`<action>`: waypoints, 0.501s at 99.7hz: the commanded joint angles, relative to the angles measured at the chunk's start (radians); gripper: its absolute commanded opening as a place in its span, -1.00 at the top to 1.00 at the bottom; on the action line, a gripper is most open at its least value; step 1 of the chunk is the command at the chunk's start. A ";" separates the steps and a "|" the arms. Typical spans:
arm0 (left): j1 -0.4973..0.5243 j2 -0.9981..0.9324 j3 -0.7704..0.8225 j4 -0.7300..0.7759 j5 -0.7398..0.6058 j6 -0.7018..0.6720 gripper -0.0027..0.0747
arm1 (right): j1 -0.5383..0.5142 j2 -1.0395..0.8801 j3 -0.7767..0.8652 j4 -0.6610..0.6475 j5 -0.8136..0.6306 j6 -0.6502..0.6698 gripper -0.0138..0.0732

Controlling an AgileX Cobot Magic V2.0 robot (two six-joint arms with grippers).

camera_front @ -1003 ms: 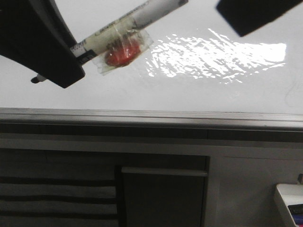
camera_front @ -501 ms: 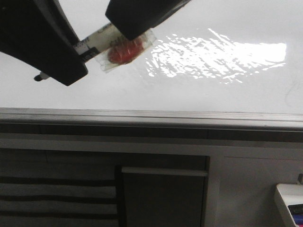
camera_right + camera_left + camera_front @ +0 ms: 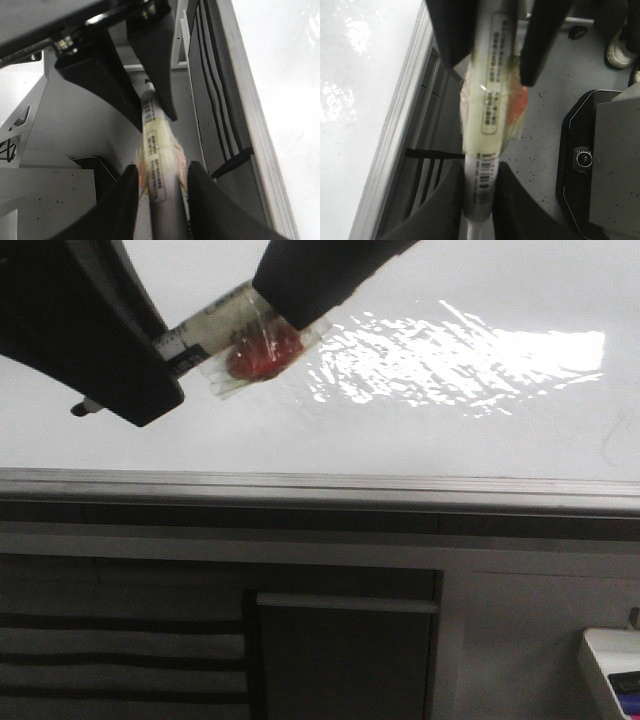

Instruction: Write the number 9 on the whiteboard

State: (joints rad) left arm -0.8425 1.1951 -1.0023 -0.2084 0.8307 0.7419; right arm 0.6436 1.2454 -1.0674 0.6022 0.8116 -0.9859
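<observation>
Right, the biggest thing on my screens is the whiteboard (image 3: 420,430), glossy white with a bright glare patch and a grey metal strip along its near edge; it fills the upper half of the front view. I can't find the number 9 on any part of the board that shows.

Next in size are my two arms. My left pincer (image 3: 120,360) sits over the board's left side, its dark fingers (image 3: 515,205) clamped around a white marker pen (image 3: 492,100). The pen's black tip pokes out below the left pincer, up in the air, well away from the board. My right pincer (image 3: 157,187) grips the same pen farther up the barrel, jaws pressed against both sides.

Smaller still, a clear wrap with a red lump (image 3: 262,352) is taped to the barrel between the two grips.

A white tray (image 3: 612,665) shows at the lower right corner of the front view.
</observation>
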 commanded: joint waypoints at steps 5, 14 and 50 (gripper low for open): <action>-0.008 -0.019 -0.034 -0.023 -0.056 -0.007 0.98 | -0.001 -0.017 -0.036 0.029 -0.016 -0.011 0.44; -0.008 -0.019 -0.034 -0.023 -0.058 -0.007 0.98 | -0.001 -0.017 -0.036 0.029 -0.016 -0.011 0.62; -0.003 -0.038 -0.034 -0.001 -0.081 -0.015 0.63 | -0.001 -0.030 -0.036 -0.004 -0.014 -0.009 0.83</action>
State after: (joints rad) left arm -0.8465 1.1951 -1.0023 -0.1937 0.8291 0.7691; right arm 0.6453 1.2460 -1.0697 0.5956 0.8305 -0.9948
